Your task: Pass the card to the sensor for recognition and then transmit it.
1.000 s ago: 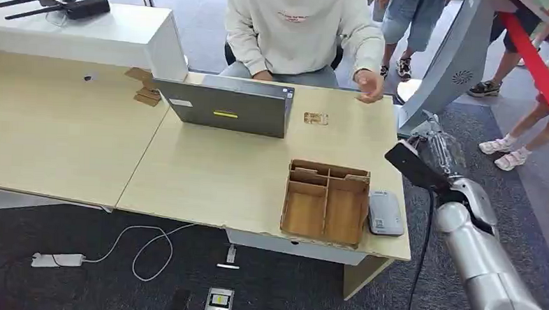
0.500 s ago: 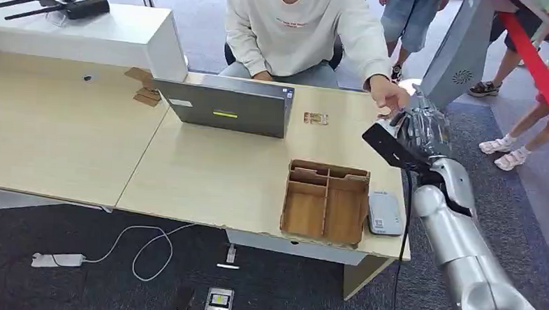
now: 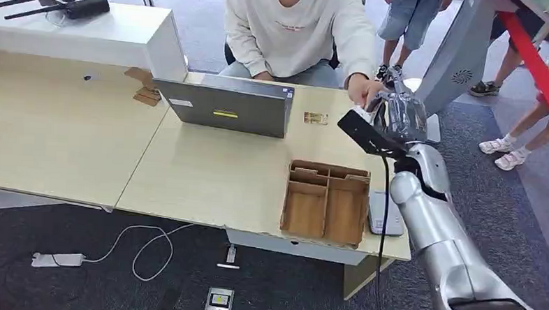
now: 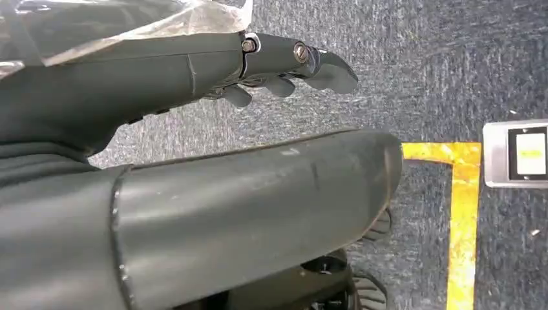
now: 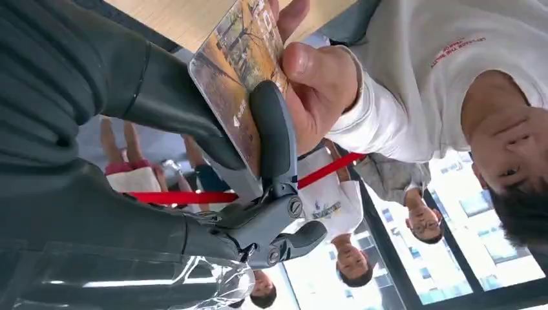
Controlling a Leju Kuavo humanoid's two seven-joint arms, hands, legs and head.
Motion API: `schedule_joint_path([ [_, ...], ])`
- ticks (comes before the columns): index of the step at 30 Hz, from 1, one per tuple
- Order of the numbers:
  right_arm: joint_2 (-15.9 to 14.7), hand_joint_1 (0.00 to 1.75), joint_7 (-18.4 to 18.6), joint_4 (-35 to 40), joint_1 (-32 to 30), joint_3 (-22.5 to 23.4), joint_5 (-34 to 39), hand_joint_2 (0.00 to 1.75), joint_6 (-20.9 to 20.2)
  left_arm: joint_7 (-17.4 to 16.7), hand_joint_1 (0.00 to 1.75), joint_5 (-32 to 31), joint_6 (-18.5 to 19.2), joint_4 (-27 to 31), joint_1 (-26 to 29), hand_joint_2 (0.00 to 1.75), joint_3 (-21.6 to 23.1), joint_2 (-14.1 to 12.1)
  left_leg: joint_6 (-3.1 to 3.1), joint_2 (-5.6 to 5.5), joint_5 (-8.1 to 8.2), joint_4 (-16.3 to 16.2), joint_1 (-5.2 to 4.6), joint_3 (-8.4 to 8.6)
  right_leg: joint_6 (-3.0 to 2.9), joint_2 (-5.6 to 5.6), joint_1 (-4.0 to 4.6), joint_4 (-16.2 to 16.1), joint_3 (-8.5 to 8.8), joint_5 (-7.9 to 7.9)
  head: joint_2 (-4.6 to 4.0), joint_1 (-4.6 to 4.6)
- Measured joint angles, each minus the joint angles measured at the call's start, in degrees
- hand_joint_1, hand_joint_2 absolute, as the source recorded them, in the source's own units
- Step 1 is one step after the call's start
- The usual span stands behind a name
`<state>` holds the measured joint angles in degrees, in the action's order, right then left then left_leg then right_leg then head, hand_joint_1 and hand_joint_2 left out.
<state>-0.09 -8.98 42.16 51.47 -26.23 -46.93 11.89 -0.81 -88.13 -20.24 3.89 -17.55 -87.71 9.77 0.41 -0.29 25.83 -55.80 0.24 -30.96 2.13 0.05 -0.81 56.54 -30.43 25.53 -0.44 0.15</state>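
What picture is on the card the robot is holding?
The card carries an orange-brown scenic print, apparently with trees; details are unclear. Best seen in the right wrist view.

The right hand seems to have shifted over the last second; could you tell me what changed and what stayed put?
The right hand swung inward over the desk's far corner toward the seated person, whose hand reached out to meet it. Both now hold the card. The laptop, cardboard tray, sensor and small card on the desk stayed put.

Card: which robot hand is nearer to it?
Right. The right hand pinches the card, which a person's hand also grips. The left hand hangs over the carpet, holding nothing.
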Motion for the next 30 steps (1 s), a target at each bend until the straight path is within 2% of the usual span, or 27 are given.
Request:
schedule_joint_path([
  [14, 0.94, 1.75, 0.0, -2.47, 0.41, -0.09, 0.28, 1.75, 0.39, -0.59, 0.0, 0.0, -0.77, 0.0, 0.24, 0.0, 0.0, -0.66, 0.0, 0.0, 0.0, 0.0, 0.0, 0.01, 0.0, 0.0, -0.01, -0.01, -0.01, 0.0, 0.0, 0.0],
  [15, 0.94, 0.77, 0.0, -2.67, 0.4, -0.09, 0.35, 1.75, 0.42, -0.72, 0.0, 0.0, -0.85, 0.0, 0.24, 0.0, 0.0, -0.66, 0.0, 0.0, 0.0, 0.0, 0.0, 0.01, 0.0, 0.0, -0.01, -0.01, -0.01, 0.0, 0.0, 0.0],
  [16, 0.92, 0.0, 0.0, -2.86, 0.4, -0.09, 0.46, 1.75, 0.48, -0.85, 0.0, 0.02, -0.87, 0.0, 0.24, 0.0, 0.0, -0.66, 0.0, 0.0, 0.0, 0.0, 0.0, 0.01, 0.0, 0.0, -0.01, -0.01, -0.01, 0.0, 0.0, 0.0],
  [30, 1.09, 0.0, -0.52, -4.96, 0.48, 0.04, 2.56, 1.75, 2.8, -0.66, 0.0, 0.0, -0.72, 0.0, 0.15, 0.0, 0.0, -0.66, 0.0, 0.0, 0.0, -0.01, 0.0, 0.01, -0.01, 0.0, -0.01, -0.01, -0.01, -0.01, 0.0, 0.0],
])
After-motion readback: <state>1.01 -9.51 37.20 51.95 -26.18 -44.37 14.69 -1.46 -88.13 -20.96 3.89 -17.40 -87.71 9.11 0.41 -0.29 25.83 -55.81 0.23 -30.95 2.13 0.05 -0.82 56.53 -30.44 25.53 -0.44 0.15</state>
